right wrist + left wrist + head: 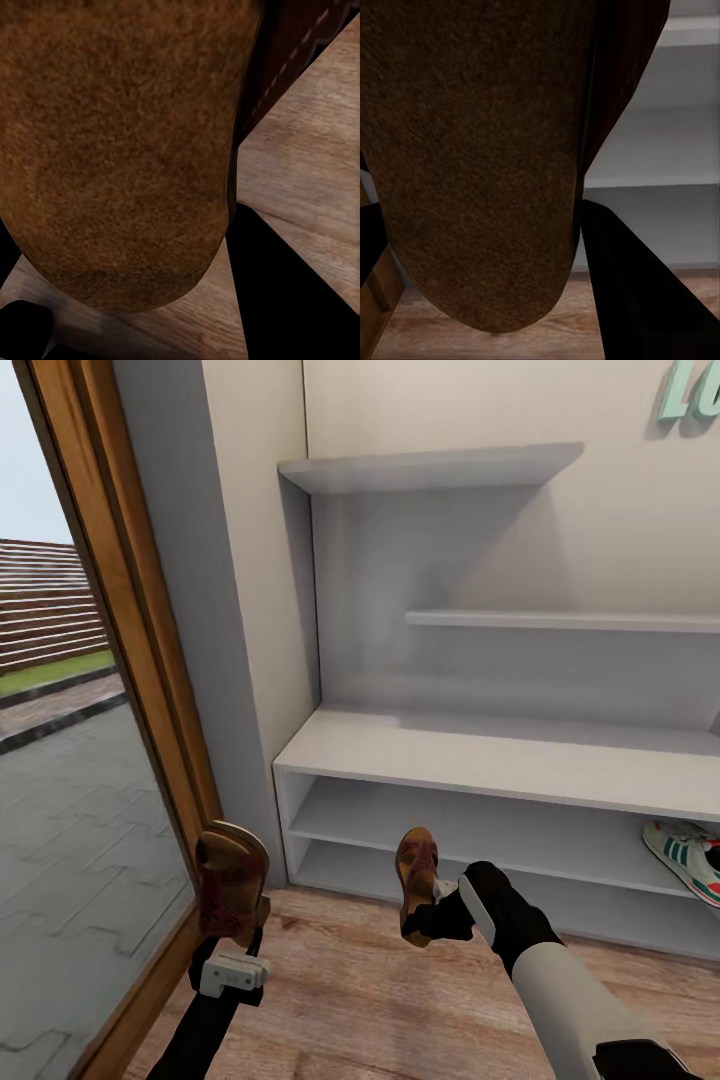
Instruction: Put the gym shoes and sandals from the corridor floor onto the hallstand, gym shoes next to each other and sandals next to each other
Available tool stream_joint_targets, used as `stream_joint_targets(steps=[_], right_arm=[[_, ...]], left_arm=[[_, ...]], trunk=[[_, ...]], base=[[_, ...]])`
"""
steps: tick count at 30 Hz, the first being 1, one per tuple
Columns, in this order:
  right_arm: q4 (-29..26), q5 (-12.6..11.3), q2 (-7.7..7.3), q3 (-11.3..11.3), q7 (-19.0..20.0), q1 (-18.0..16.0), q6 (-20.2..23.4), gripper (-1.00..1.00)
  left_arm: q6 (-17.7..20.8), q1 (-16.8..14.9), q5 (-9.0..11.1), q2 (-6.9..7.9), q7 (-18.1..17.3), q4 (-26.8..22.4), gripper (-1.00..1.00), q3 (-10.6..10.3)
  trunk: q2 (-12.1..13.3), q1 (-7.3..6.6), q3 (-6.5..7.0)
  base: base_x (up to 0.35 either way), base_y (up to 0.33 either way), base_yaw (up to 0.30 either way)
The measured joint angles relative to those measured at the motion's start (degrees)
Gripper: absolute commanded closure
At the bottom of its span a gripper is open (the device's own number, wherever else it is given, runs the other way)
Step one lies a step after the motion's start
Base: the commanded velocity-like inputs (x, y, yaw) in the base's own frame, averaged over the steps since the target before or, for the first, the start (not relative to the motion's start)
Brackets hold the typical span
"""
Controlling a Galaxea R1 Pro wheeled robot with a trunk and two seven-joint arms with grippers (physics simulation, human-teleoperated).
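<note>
Fingers (232, 940) of the left gripper are closed on a brown sandal (232, 888) and hold it up above the wood floor (360, 1000), close beside the wooden door frame (150, 660). The right gripper (428, 916) is closed on the other sandal (416, 872) and holds it up in front of the low shelves of the pale grey shoe rack (480, 755). One white gym shoe (685, 858) with green stripes sits on the rack's upper shelf, far to the right.
</note>
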Motion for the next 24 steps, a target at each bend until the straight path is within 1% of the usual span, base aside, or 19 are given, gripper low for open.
stream_joint_targets(steps=[6, 13, 15, 24], right_arm=[[0.1, 0.0, 0.00, 0.0, 0.0, 0.0, 0.0, 1.00], [0.1, 0.0, 0.00, 0.0, 0.0, 0.0, 0.0, 1.00], [0.1, 0.0, 0.00, 0.0, 0.0, 0.0, 0.0, 1.00], [0.1, 0.0, 0.00, 0.0, 0.0, 0.0, 0.0, 1.00]], left_arm=[[0.0, 0.0, 0.0, 0.00, 0.0, 0.0, 1.00, -0.1], [0.0, 0.0, 0.0, 0.00, 0.0, 0.0, 1.00, -0.1], [0.0, 0.0, 0.0, 0.00, 0.0, 0.0, 1.00, -0.1], [0.0, 0.0, 0.0, 0.00, 0.0, 0.0, 1.00, -0.1]], trunk=[[0.0, 0.00, 0.00], [0.0, 0.00, 0.00], [0.0, 0.00, 0.00], [0.0, 0.00, 0.00]], base=[[0.020, 0.004, 0.000], [0.236, 0.073, 0.000], [0.128, 0.036, 0.000], [0.025, 0.007, 0.000]])
